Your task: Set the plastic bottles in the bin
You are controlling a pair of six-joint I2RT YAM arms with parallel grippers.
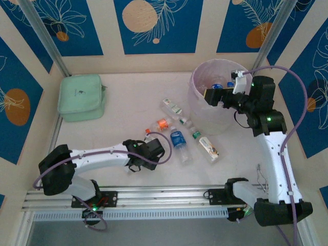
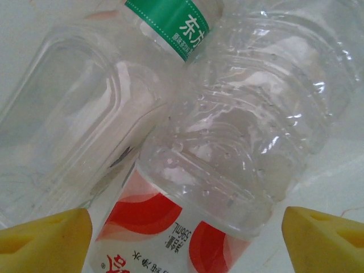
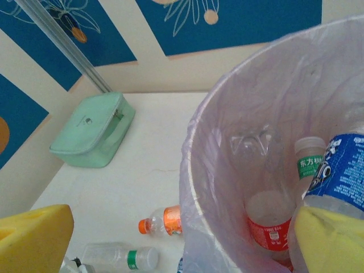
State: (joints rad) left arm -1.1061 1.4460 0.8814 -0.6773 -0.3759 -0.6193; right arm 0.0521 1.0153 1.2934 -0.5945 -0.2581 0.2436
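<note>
Left pincer (image 2: pixel 186 236) spread, one yellow pad each side of red-label bottle (image 2: pixel 153 224); cannot tell if pads touch it. That bottle lies on desk (image 1: pixel 118 102), well left of bin (image 1: pixel 205 120). Blue-label bottle (image 1: pixel 178 139) and orange-label bottle (image 1: pixel 163 123) lie nearer bin. Right pincer (image 3: pixel 182 239) spread wide, empty, over bin. Dropped bottles (image 3: pixel 267 227) sit inside bin. Green pouch (image 1: pixel 80 97) far left of bin.

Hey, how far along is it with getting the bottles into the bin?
Done: several bottles lie in the bin, with the right hand open above it. In hand: nothing gripped yet; the left hand straddles a red-label bottle on the table. Left: several more lying loose, including the blue-label bottle and orange bottle.
</note>
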